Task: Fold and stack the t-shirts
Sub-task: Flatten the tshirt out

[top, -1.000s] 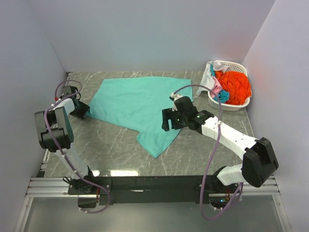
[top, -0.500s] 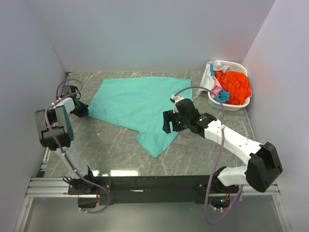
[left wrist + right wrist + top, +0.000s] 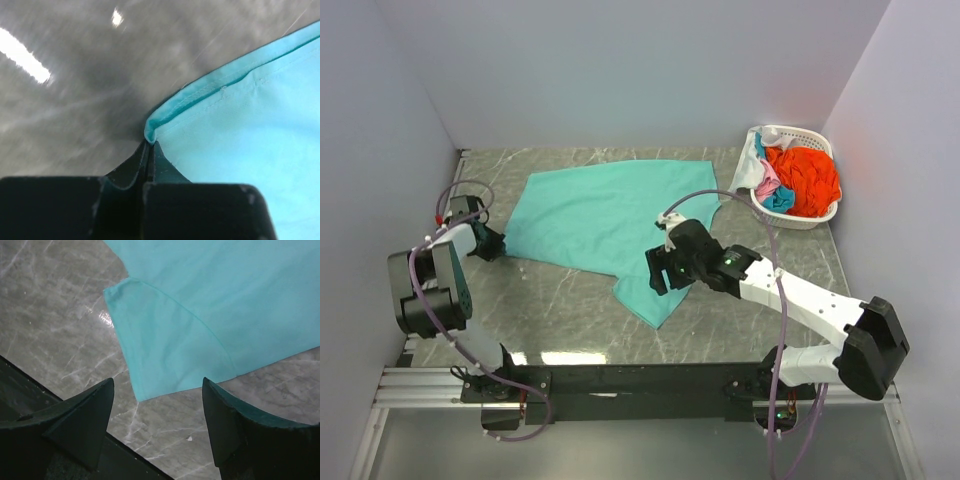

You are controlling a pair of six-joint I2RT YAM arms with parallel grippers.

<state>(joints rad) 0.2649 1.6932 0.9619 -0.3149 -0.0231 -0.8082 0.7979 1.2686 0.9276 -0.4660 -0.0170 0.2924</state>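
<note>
Teal t-shirt (image 3: 600, 215): one; basket (image 3: 790, 219): one.

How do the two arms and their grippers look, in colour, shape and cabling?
Both the left arm and the right arm have white links joined by bulky black joint housings. A pale purple cable loops loosely along each. The right arm's wrist shows a small green light. The left gripper and right gripper are black, with wedge-shaped fingers tapering to the tips.

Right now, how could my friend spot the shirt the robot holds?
Look at the grey marble table. One teal-green t-shirt lies spread across its middle, a corner pinched by the left gripper. The other shirts sit crumpled in the white basket.
</note>
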